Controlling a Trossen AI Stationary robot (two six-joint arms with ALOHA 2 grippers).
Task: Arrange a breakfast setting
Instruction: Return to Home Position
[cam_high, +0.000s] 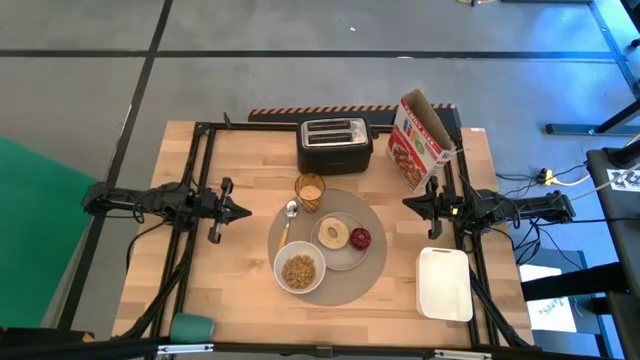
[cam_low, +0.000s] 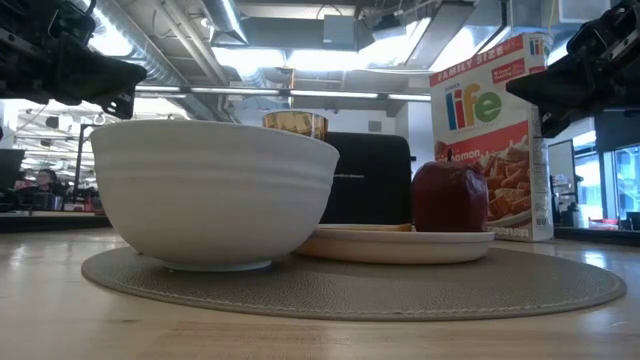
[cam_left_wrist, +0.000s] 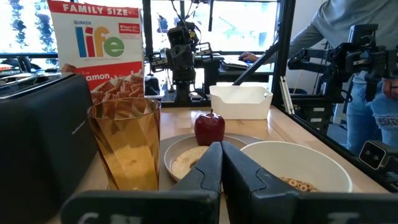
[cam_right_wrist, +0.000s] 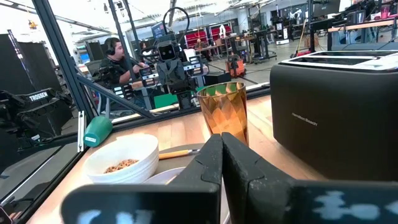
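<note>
A round grey mat lies at the table's middle. On it sit a white bowl with cereal and a small white plate bearing a bagel and a red fruit. An amber tumbler stands at the mat's far edge, and a wooden-handled spoon lies on the mat's left part. My left gripper is shut and empty, left of the mat. My right gripper is shut and empty, right of the mat.
A black toaster stands at the far middle, a cereal box at the far right. A white rectangular tray lies near right. A teal cup lies at the near left edge. People show beyond the table.
</note>
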